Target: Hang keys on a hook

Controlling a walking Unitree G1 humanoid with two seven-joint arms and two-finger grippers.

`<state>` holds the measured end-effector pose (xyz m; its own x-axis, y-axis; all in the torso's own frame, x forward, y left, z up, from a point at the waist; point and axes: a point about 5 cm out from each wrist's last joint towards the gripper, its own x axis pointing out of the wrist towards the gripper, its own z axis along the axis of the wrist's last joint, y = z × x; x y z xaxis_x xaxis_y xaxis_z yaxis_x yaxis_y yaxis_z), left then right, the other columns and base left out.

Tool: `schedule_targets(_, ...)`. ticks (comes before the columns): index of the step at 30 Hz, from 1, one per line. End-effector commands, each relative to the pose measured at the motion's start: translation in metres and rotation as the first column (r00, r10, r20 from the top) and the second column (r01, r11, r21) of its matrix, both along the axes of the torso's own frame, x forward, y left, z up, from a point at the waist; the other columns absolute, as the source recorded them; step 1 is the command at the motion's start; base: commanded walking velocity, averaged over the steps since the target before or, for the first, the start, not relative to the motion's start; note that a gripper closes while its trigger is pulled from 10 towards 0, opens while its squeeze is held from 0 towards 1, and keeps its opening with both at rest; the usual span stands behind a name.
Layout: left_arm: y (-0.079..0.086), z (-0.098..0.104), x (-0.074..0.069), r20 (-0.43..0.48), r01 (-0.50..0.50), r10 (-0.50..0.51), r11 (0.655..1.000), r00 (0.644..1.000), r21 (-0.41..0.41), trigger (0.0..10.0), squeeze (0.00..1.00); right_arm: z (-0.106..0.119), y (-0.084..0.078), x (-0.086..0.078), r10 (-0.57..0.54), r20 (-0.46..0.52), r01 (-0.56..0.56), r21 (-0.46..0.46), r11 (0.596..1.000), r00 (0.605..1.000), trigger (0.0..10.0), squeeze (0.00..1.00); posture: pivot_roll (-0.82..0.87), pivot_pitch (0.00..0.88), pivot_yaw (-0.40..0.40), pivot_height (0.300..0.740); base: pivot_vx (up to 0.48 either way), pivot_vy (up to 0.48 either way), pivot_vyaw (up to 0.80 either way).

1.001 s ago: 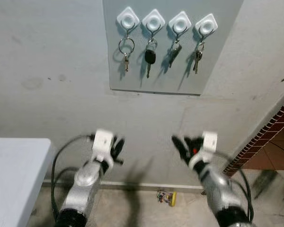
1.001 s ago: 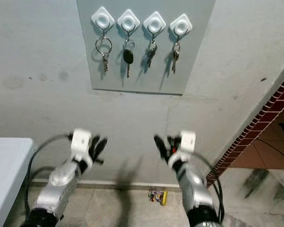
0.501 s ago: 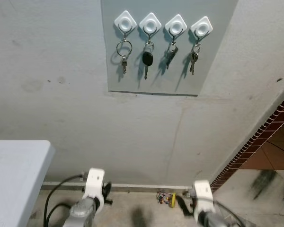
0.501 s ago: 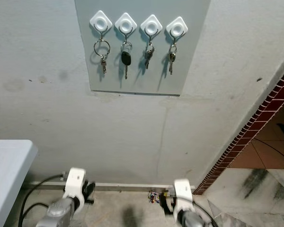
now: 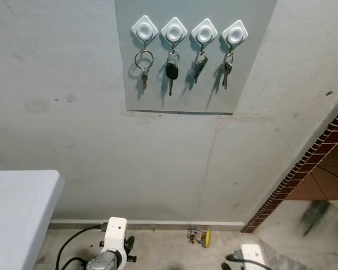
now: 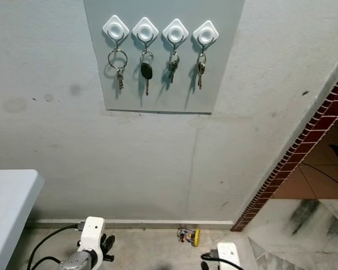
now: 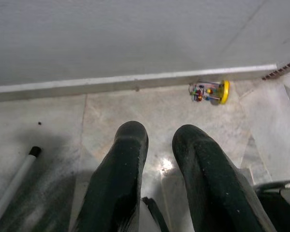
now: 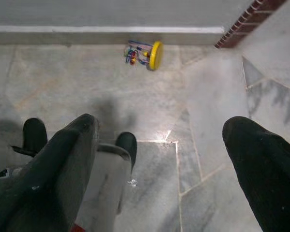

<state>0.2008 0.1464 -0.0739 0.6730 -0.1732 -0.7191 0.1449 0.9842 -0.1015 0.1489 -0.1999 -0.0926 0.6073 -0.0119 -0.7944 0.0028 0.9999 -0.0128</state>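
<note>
- Left eye view, upper centre: four white diamond hooks (image 5: 189, 32) sit in a row on a grey panel (image 5: 180, 90), and a set of keys (image 5: 144, 66) hangs from each one, all four hooks taken.
- Second from the left in that row hangs a black-headed car key (image 5: 172, 72); the leftmost set has a large bare ring.
- Around the panel runs a grey plastered wall (image 5: 73, 140), stained and hairline-cracked, meeting the floor at a pale skirting strip (image 7: 135, 82).
- At the right edge a sloped red brick border (image 5: 304, 174) cuts diagonally down to the floor, with tiled ground beyond it.
- A pale table corner (image 5: 17, 208) fills the lower left of the frame.
- On the stone floor (image 8: 87, 82) near the skirting lies a small yellow-wheeled toy (image 8: 145, 54).
- Left gripper (image 7: 159, 145) hangs low at the bottom edge, pointing at the floor, fingers a narrow gap apart and holding nothing.
- Right gripper (image 8: 159, 140) is also low, its fingers spread wide and empty.
</note>
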Motion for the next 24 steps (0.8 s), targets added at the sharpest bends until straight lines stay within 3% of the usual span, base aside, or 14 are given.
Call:
schedule_targets(1,0.001,-0.003,-0.005,-0.015,0.000,0.000,1.000,1.000,-0.002,10.0,0.00,-0.001,0.001,-0.001,-0.007,-0.002,0.007,0.015,1.000,1.000,10.0,1.00,-0.06,0.000,0.014,0.740,0.000,0.000,0.00)
schedule_targets(3,0.002,-0.004,-0.008,-0.022,-0.008,0.008,1.000,1.000,-0.010,10.0,0.00,-0.001,0.002,-0.001,-0.010,-0.006,0.010,0.016,1.000,1.000,10.0,1.00,-0.07,0.000,0.016,0.740,0.000,0.000,0.00)
schedule_targets(4,0.004,-0.006,-0.012,-0.033,-0.017,0.016,1.000,0.999,-0.016,10.0,0.00,-0.001,0.002,-0.001,-0.018,-0.004,0.018,0.026,0.999,1.000,10.0,0.61,-0.07,0.000,0.016,0.740,0.000,0.000,0.00)
schedule_targets(5,0.004,-0.006,-0.012,-0.033,-0.017,0.016,1.000,0.999,-0.016,10.0,0.00,-0.001,0.002,-0.001,-0.018,-0.004,0.018,0.026,0.999,1.000,10.0,0.61,-0.07,0.000,0.016,0.740,0.000,0.000,0.00)
schedule_targets(6,0.004,-0.007,-0.014,-0.039,-0.023,0.022,1.000,0.999,-0.020,10.0,0.00,-0.001,0.003,-0.001,-0.024,-0.001,0.024,0.030,0.999,1.000,10.0,0.00,-0.07,0.000,0.016,0.740,0.000,0.000,0.00)
schedule_targets(12,0.010,-0.011,-0.023,-0.061,-0.029,0.029,1.000,0.998,0.001,10.0,0.00,-0.002,0.004,-0.002,-0.021,-0.010,0.021,0.034,0.999,1.000,10.0,0.00,-0.07,0.000,0.016,0.740,0.000,0.000,0.00)
schedule_targets(24,0.012,-0.008,-0.017,-0.040,-0.044,0.044,0.999,0.998,-0.002,10.0,0.00,-0.001,0.008,0.003,-0.008,-0.012,0.009,0.040,0.999,1.000,10.0,0.00,-0.05,0.000,0.008,0.740,0.000,0.000,0.00)
